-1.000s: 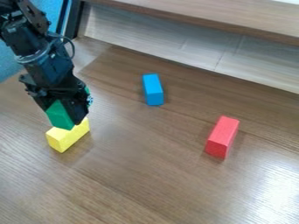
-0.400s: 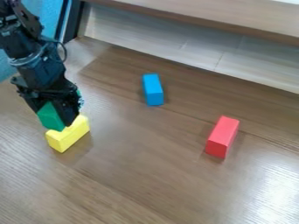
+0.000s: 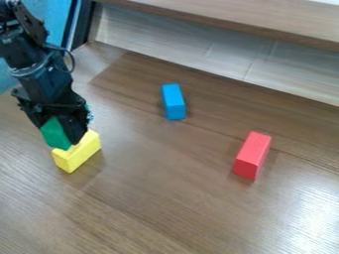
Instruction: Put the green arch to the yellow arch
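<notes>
While my black two-finger gripper (image 3: 65, 130) is clasping the smooth, flat-sided green arch (image 3: 55, 133), the yellow arch (image 3: 76, 153) is sitting close by

Where my arm is leaning in from the upper left, my fingers are pinching the green arch between them, and it is tilting, its near end showing at their left. It is overlapping the upper left part of the chunky, oblong yellow arch in view; I cannot tell whether the two are touching. The yellow arch is resting on the brown wood-grain table (image 3: 165, 203). Well apart from both, an oblong blue block (image 3: 173, 101) is lying towards the pale back panel (image 3: 192, 42), and an oblong red block (image 3: 252, 155) is lying to the right.
</notes>
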Available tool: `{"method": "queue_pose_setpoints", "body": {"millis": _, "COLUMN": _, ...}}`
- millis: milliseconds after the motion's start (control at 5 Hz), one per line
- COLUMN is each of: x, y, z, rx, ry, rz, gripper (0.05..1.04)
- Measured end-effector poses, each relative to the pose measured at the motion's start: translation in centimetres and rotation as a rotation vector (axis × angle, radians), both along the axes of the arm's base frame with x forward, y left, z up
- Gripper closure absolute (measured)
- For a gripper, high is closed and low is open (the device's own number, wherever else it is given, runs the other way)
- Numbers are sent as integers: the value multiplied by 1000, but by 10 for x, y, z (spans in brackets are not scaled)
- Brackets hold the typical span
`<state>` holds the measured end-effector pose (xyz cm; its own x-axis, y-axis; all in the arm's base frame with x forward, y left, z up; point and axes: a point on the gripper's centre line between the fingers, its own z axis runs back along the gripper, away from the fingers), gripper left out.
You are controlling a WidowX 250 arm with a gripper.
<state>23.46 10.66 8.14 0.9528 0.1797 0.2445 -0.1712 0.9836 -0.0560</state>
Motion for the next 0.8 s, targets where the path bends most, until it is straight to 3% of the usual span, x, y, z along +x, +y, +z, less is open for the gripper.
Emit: {"method": "queue_pose_setpoints", "body": {"millis": 800, "x": 0, "y": 10, "z": -9, "rx": 33, "ry": 16, "rz": 15, "gripper": 486}}
